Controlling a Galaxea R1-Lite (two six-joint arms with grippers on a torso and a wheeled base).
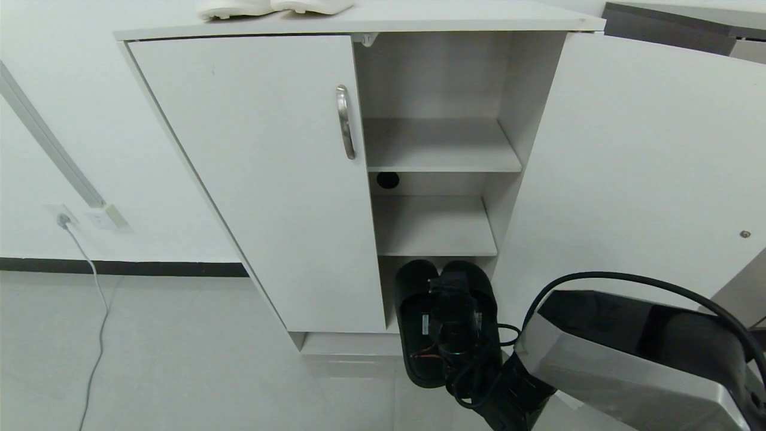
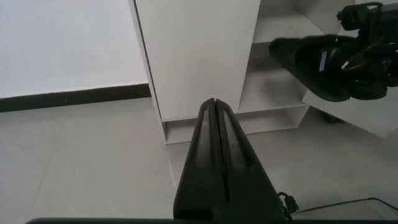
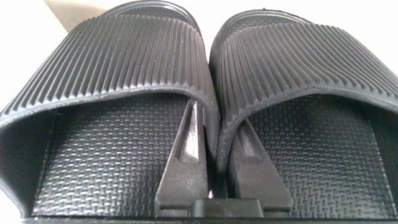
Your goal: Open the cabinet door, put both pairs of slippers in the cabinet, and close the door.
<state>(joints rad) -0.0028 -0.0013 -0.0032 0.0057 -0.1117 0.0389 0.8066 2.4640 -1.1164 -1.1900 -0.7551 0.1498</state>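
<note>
Pale glossy floor tiles (image 1: 179,359) run up to a white wall, and against it stands the cabinet (image 1: 251,179) I am watching. Down low, the right gripper (image 3: 217,117) has one of its fingers (image 3: 186,162) tucked inside each shoe of the black slippers (image 1: 416,299), pinching the two inner side walls together so the pair hangs as one. The toes sit at the mouth of the lowest compartment (image 1: 389,287), under the lower shelf (image 1: 434,230), with the heels out over the floor. To my eye the thing to do is hold that pinch firm, go in level and toes first, keep clear of the shelf edge above and the open door (image 1: 628,179), and let go only once the soles rest flat inside. Those slippers look soft and rubbery, with ribbed straps and pebbled footbeds, so they may flex or slide in a loose grip. Off to the side the left gripper (image 2: 214,106) hovers over the tiles with its fingers pressed together. Smooth flat board makes up the cabinet, its closed door (image 1: 257,197) carries a curved metal handle (image 1: 345,123), and the white slippers (image 1: 269,6) lie on top.
</note>
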